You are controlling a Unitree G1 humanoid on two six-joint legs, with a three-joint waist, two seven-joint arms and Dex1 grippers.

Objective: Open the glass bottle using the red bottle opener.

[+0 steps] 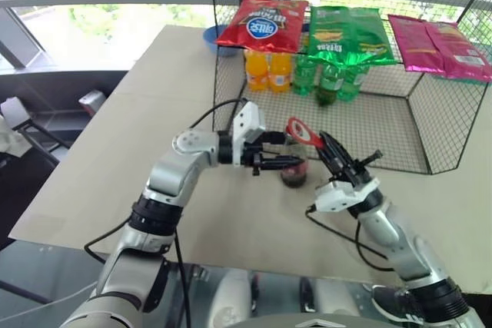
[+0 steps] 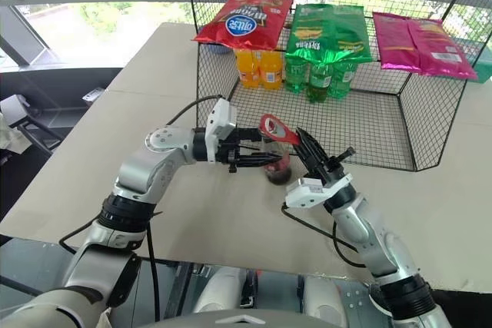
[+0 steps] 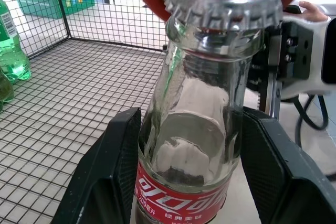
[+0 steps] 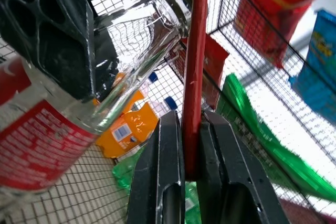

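From the head, one glass bottle (image 1: 294,168) stands on the beige surface (image 1: 154,113) just in front of the wire cage (image 1: 400,120); the left gripper (image 1: 286,160) reaches in level from the side and its fingers clasp the bottle's body. The right gripper (image 1: 327,146) rises beside the bottle, fingers clenched on the handle of one red bottle opener (image 1: 301,130), whose oval head sits on top of the bottle. Inside the cage stand two orange soda bottles (image 1: 268,71) and three green plastic bottles (image 1: 330,78); on its top lie a red chip bag (image 1: 262,22), a green bag (image 1: 350,34) and pink bags (image 1: 442,45). In the left wrist view, the two black fingers (image 3: 113,166) flank the bottle at its red label, and the red loop rings the crimped cap (image 3: 223,3). In the right wrist view, the two fingers (image 4: 168,171) pinch the opener's slim handle, which runs up to the bottle's mouth.
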